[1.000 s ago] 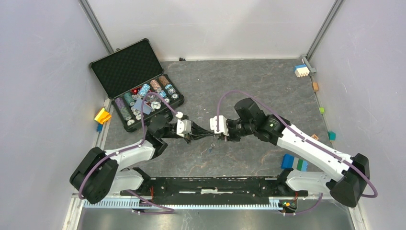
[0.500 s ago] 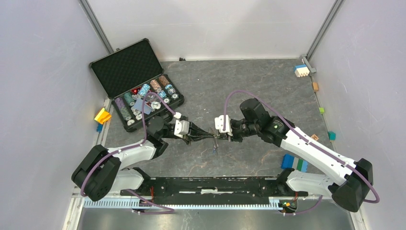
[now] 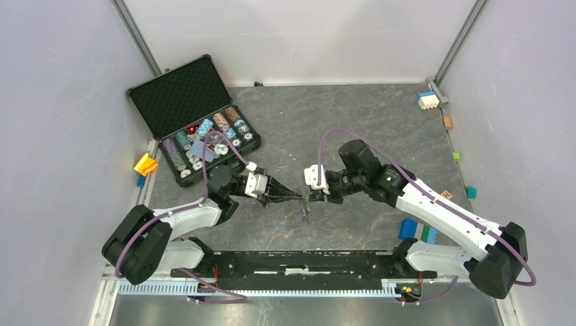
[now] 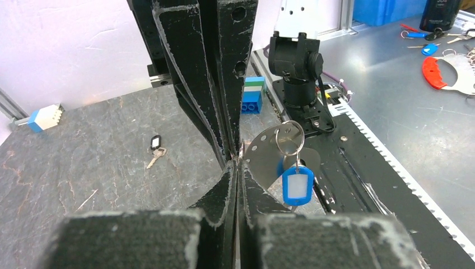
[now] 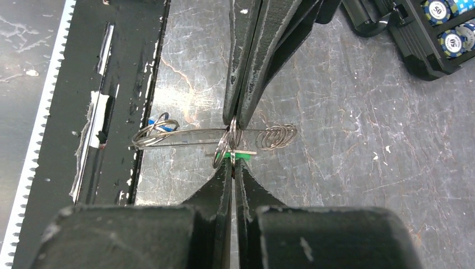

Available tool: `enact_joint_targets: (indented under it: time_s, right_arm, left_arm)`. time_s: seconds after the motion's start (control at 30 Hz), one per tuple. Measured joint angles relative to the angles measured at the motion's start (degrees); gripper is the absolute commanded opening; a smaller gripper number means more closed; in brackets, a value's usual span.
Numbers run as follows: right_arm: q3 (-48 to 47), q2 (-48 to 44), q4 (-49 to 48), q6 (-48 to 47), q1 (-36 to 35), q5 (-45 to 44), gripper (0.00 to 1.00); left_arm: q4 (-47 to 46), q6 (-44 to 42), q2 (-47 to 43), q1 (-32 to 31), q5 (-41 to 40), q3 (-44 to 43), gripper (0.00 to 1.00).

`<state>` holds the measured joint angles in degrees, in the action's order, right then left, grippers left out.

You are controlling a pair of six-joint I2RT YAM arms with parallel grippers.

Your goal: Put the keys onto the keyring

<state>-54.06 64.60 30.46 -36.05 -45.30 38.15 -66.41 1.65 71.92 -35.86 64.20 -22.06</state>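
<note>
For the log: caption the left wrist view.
Closed left gripper and right gripper meet at the keyring, blue-tagged key dangling; black-tagged key on table.

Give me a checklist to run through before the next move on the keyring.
1. Left gripper grip on the keyring: shut on the wire, ok.
2. Right gripper grip on the green key: shut at its small ring, ok.
3. Green key threaded onto the keyring: its ring crosses the wire, but whether it is threaded, cannot tell.
4. Blue key on the keyring: appears to hang by its ring near one end, ok.
5. Black key on the keyring: lies loose on the table, apart from both grippers, not ok.
</note>
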Motion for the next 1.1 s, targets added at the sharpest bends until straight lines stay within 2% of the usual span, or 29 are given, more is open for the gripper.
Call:
enact_joint_targets:
  time_s: [0.73,0.83,1.0,1.1]
  right_arm:
    - [0.59,3.93,-0.52,0.26,-0.02,6.49,0.10]
    - [0.59,4.72,-0.96,0.44,-0.13,7.48,0.15]
    - [0.59,4.90,-1.38,0.74,-0.39,7.89,0.31]
    - [0.59,4.72,-1.44,0.63,-0.39,7.58,0.35]
  left_arm:
    - [0.28,-0.39,-0.15,-0.48,5.42,0.00,0.02]
    - [0.33,-0.39,-0.42,-0.94,5.51,0.00,0.02]
    - [0.26,-0.39,-0.83,-1.36,6.38,0.00,0.02]
    - [0.26,-0.39,-0.94,-1.42,6.58,0.00,0.02]
